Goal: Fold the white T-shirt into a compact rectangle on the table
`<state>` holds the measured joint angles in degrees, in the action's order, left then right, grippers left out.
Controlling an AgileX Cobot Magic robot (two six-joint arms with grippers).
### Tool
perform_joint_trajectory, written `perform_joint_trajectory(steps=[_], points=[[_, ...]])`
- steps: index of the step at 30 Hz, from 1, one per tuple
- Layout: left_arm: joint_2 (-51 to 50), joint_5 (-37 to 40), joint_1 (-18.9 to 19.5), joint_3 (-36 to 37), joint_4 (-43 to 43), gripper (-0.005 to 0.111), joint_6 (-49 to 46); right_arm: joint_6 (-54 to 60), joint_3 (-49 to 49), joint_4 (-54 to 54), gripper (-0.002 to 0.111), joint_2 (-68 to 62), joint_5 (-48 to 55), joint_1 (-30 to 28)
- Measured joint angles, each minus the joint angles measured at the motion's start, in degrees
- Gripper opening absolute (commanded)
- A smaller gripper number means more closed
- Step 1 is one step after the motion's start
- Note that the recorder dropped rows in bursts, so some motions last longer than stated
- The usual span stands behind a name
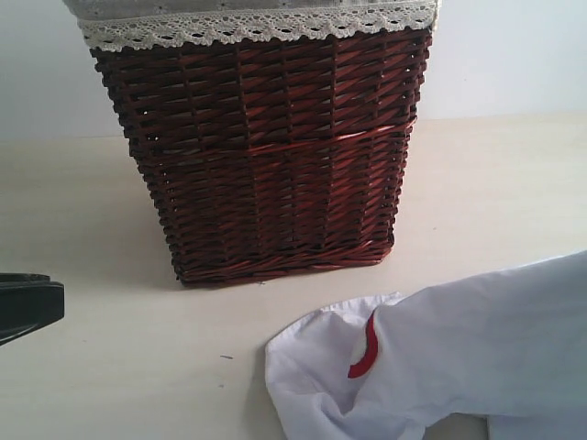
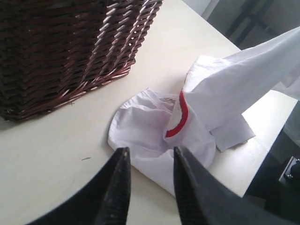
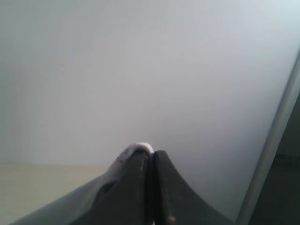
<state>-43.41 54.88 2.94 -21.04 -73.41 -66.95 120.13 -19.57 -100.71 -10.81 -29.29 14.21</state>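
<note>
The basket at upper centre hides its inside. The shirt lies lower right on the desk, stretching up rightward, pinched by my right fingers; my left fingers stand apart.

You seem to be at a lab test bench: a plain beige table, a blank white wall behind, one wicker basket.

No legible text; white T-shirt lettering unreadable.
</note>
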Motion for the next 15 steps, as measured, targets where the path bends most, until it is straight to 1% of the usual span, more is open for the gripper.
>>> perform_joint_trajectory(steps=[2, 3, 7, 10, 15], points=[[0.00, -0.33, 0.00, 0.00, 0.00, 0.002, 0.00, 0.00, 0.00, 0.00, 0.000, 0.44, 0.12, 0.00], [0.00, -0.48, 0.00, 0.00, 0.00, 0.000, 0.00, 0.00, 0.00, 0.00, 0.000, 0.74, 0.24, 0.00], [0.00, -4.00, 0.00, 0.00, 0.00, 0.000, 0.00, 0.00, 0.00, 0.00, 0.000, 0.95, 0.81, 0.00], [0.00, -11.51, 0.00, 0.00, 0.11, 0.000, -0.52, 0.00, 0.00, 0.00, 0.000, 0.95, 1.04, 0.00], [0.00, -34.05, 0.00, 0.00, 0.03, 0.000, -1.72, 0.00, 0.00, 0.00, 0.000, 0.95, 1.22, 0.00]])
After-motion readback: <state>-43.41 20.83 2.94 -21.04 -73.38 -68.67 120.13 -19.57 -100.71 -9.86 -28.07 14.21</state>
